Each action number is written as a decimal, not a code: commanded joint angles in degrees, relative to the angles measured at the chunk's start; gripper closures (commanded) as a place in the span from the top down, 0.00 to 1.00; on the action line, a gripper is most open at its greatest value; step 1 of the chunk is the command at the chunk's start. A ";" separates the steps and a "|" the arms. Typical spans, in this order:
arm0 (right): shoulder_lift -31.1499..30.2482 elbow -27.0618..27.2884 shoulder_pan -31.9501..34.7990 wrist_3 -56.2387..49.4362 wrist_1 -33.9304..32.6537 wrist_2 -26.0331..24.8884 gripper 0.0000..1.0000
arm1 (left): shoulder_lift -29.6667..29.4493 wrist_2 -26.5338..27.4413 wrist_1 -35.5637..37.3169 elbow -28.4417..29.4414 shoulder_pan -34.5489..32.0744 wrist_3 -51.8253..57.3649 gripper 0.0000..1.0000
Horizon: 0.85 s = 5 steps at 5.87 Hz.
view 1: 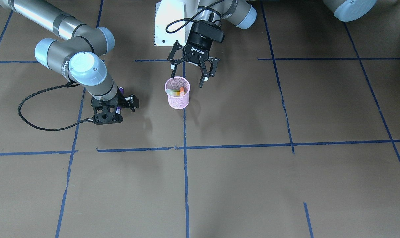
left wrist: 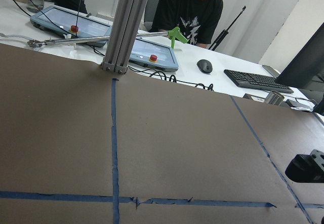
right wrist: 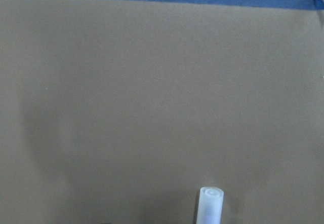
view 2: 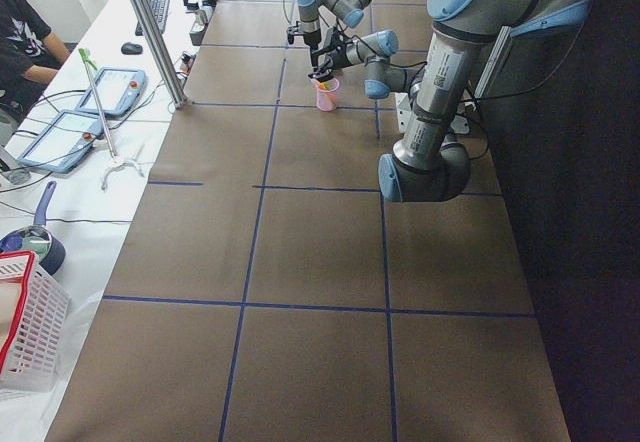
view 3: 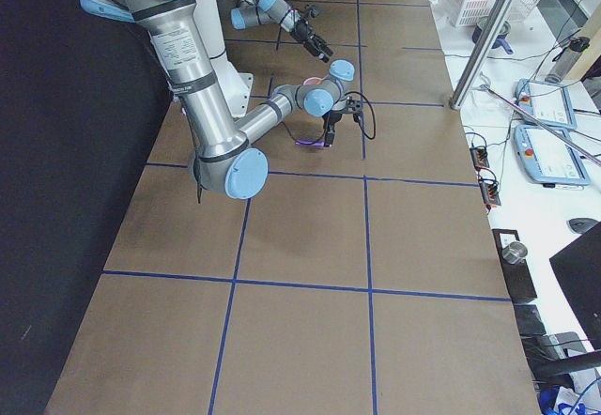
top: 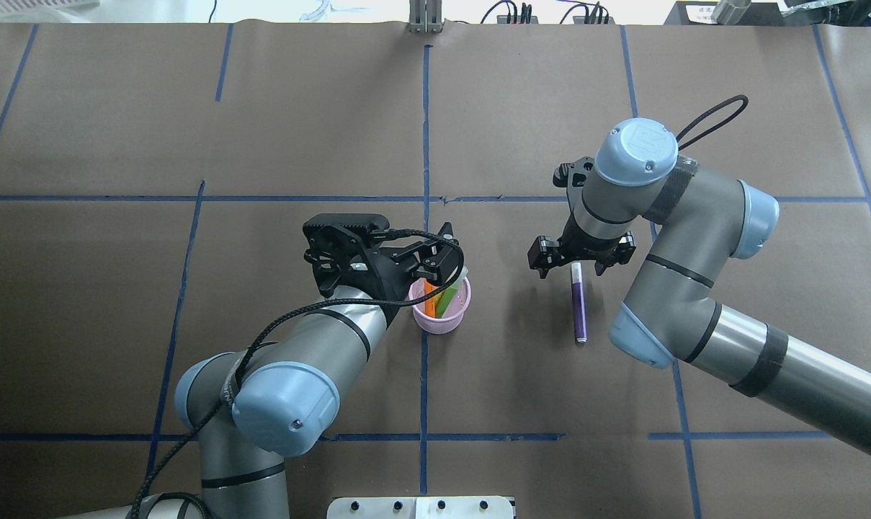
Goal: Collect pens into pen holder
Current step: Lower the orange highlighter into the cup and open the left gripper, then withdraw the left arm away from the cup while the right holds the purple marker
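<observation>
1. Purple pen is the only one not yet collected. It lies flat on the brown surface, well apart from the pink mesh pen holder, where the orange pen and green pen lean inside.
2. The right hand sits low over the pen's pale cap end, released and holding nothing, its jaws spread to either side of the barrel. I cannot tell whether its fingertips touch the surface.
3. The step in hand looks like the grasp. Centre the barrel between the jaws before closing, since a slim round stick will probably roll if one finger reaches it first.
4. Gripping a little in from the cap should stop the pen from swinging.
5. The left hand hangs released and empty just over the holder's rim. It probably needs to draw back, or the arms may meet there.
6. For the drop, tip the pen upright over the free part of the mouth. The light cup may topple if nudged.
</observation>
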 commanded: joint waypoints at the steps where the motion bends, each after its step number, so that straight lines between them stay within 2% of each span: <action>1: -0.06 -0.23 0.00 0.06 -0.01 -0.04 1.00 | 0.06 -6.35 3.50 -5.21 -3.03 7.24 1.00; 2: -0.06 -0.23 0.00 0.06 -0.09 -0.04 1.00 | 0.15 -16.50 7.97 -6.39 -9.15 8.27 1.00; 3: -0.15 -0.41 -0.09 0.15 -0.18 -0.04 1.00 | 0.24 -31.22 15.93 -8.05 -17.22 8.45 1.00; 4: -0.32 -0.49 -0.09 0.24 -0.27 -0.04 1.00 | 0.33 -46.42 21.41 -8.94 -25.91 8.54 1.00; 5: -0.41 -0.50 -0.35 0.76 -0.27 -0.04 1.00 | 0.85 -59.19 24.68 -8.77 -34.00 8.89 1.00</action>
